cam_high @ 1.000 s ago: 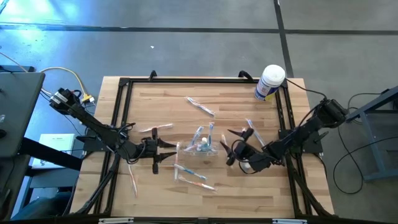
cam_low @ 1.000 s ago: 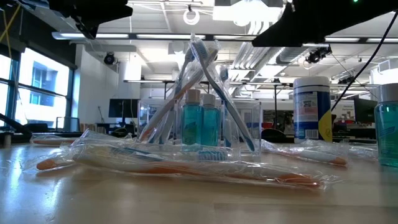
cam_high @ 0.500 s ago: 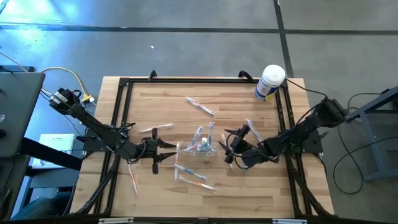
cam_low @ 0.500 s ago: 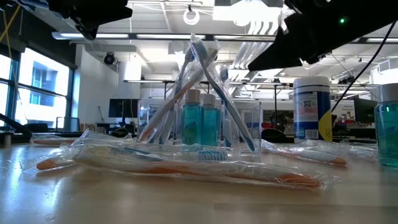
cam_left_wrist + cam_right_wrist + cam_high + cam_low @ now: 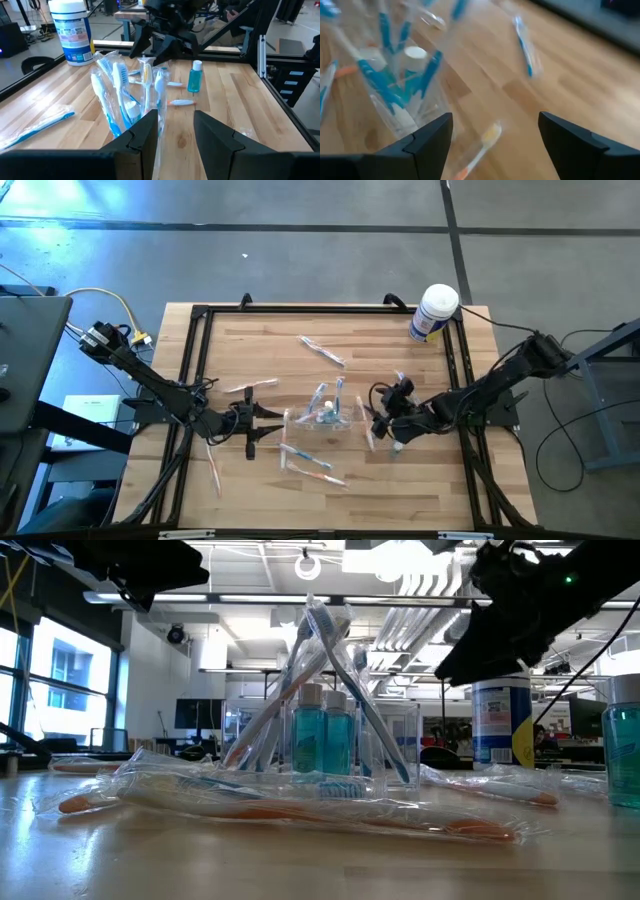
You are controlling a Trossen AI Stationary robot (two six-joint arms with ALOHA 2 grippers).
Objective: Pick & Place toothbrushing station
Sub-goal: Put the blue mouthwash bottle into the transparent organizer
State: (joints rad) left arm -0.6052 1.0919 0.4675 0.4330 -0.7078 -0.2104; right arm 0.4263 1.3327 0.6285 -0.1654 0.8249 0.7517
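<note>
A white canister with a blue label (image 5: pixel 434 312) stands at the table's far right corner; a small bottle of teal liquid (image 5: pixel 194 77) stands upright on the wooden table (image 5: pixel 260 350). Wrapped toothbrushes lie scattered: one (image 5: pixel 322 351) toward the far side; another (image 5: pixel 212 467) near the left frame rail; one (image 5: pixel 312 474) toward the near edge.

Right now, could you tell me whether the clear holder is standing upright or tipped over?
Upright. The holder stands on its base on the table, toothbrushes sticking up out of it and small blue bottles standing inside.
</note>
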